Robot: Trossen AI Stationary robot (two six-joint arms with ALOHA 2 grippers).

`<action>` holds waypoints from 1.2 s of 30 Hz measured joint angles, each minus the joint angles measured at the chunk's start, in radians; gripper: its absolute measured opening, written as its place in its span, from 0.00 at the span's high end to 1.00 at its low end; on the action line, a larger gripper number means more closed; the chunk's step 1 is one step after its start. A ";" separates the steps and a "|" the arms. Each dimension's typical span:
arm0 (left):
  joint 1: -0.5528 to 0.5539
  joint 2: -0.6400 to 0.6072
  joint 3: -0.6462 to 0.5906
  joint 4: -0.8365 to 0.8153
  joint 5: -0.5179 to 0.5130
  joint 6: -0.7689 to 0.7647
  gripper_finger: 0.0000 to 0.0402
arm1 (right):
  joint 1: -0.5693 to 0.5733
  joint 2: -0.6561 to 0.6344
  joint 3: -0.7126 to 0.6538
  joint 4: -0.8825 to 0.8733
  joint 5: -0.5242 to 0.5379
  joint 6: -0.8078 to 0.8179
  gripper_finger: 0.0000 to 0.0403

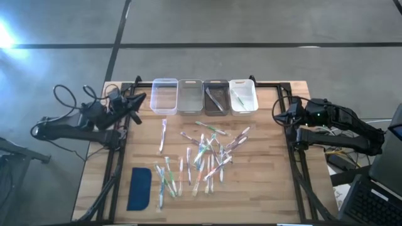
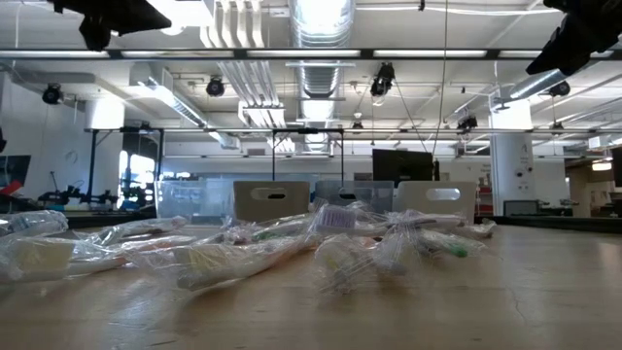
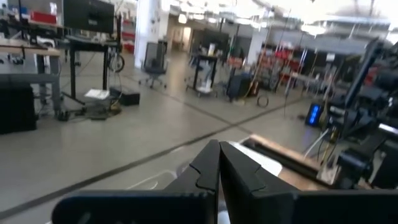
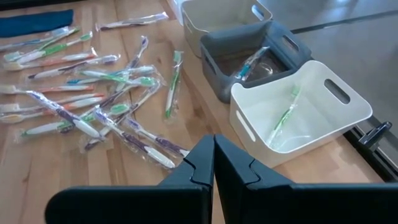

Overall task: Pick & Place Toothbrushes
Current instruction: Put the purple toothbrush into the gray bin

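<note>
Lying scattered, toothbrushes [image 1: 204, 154] long axes mostly toward the bins [image 1: 204, 97].

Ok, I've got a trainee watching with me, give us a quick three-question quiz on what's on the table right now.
1. True or false: every one of the four bins is empty.
2. Which bin holds a green toothbrush: A the white bin, B the clear bin?
3. What lies at the table's near left corner, beside the loose toothbrushes?

Key: 1 false; the dark grey bin and the white one each hold one. 2 A. 3 a flat blue pad.
</note>
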 joint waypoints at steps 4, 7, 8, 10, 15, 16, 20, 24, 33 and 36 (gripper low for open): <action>0.000 0.025 0.083 -0.130 0.009 -0.019 0.96 | 0.000 0.000 0.000 0.000 0.000 0.000 0.98; 0.000 0.032 0.134 -0.190 0.040 -0.027 0.96 | 0.000 0.000 0.000 0.000 0.000 0.000 0.98; 0.000 0.034 0.150 -0.210 0.050 -0.027 0.96 | 0.000 0.000 0.000 0.000 0.000 0.000 0.98; 0.000 0.038 0.183 -0.257 0.097 -0.030 0.96 | 0.000 0.000 0.000 0.000 0.000 0.000 0.98; 0.000 0.064 0.257 -0.400 0.201 -0.058 0.96 | 0.000 0.000 0.000 0.000 0.000 0.000 0.98; 0.000 0.071 0.271 -0.431 0.208 -0.069 0.96 | 0.000 0.000 0.000 0.000 0.000 0.000 0.98; 0.000 0.096 0.319 -0.509 0.253 -0.078 0.96 | 0.000 0.000 0.000 0.000 0.000 0.000 0.98; 0.000 0.122 0.339 -0.524 0.267 -0.078 0.96 | 0.000 0.000 0.000 0.000 0.000 0.000 0.98; 0.000 0.182 0.377 -0.521 0.287 -0.043 0.96 | 0.000 0.000 0.000 0.000 0.000 0.000 0.98; 0.000 0.207 0.392 -0.520 0.311 -0.044 0.93 | 0.000 0.000 0.000 0.000 0.000 0.000 0.98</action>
